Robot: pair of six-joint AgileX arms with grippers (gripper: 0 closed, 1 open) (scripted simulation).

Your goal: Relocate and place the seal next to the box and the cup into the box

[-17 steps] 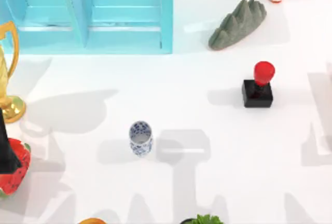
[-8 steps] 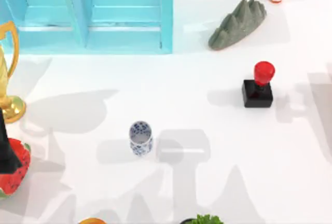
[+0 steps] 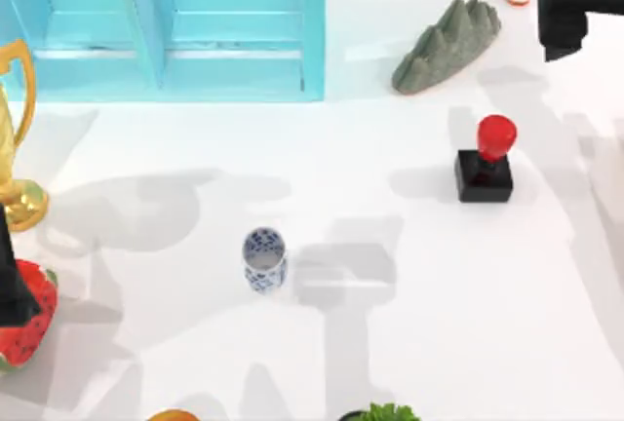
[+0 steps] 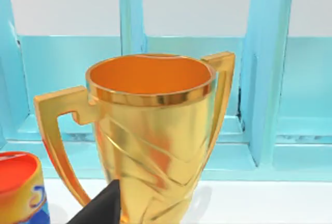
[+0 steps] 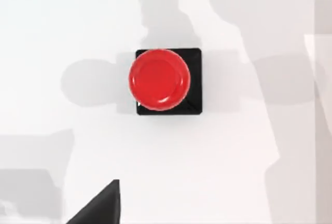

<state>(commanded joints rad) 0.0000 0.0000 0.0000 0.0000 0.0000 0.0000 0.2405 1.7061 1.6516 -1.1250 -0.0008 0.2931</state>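
The seal is seen upright on the white tabletop, right of the cup and well apart from it. The cyan box lies beyond the cup. Whether either tool is spread or pressed together cannot be told.

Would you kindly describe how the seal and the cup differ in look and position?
The seal has a black square base with a glossy red knob; the cup is white with a blue pattern. The seal is closed on top, while the cup is open-mouthed. The seal stands toward the table's right, the cup nearer the middle. Both stand upright, outside the box.
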